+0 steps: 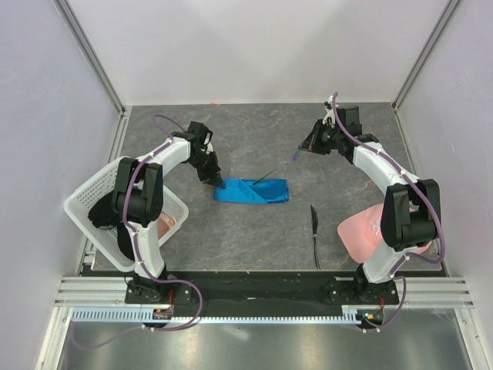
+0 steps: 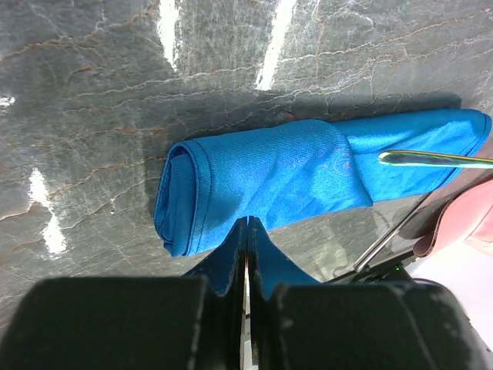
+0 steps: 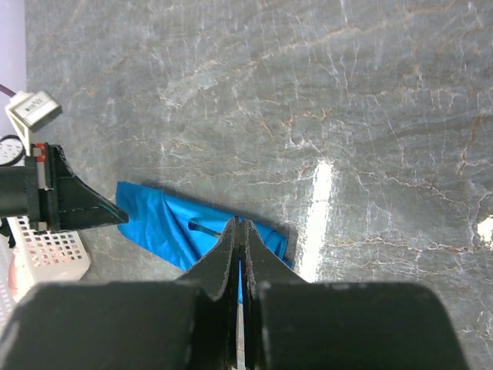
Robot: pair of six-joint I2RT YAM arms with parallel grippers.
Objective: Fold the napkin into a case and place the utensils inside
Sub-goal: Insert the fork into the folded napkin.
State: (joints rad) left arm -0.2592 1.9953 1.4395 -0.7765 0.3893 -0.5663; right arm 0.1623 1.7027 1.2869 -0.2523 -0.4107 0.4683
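Left gripper jaws together, tips at case end. Right gripper clamps fork, its far end over case.

The right gripper fills the bottom centre, its jaws pressed together. Just beyond its tips the blue case lies on the grey marbled table. The left gripper points at the case's left end, beside a white basket.
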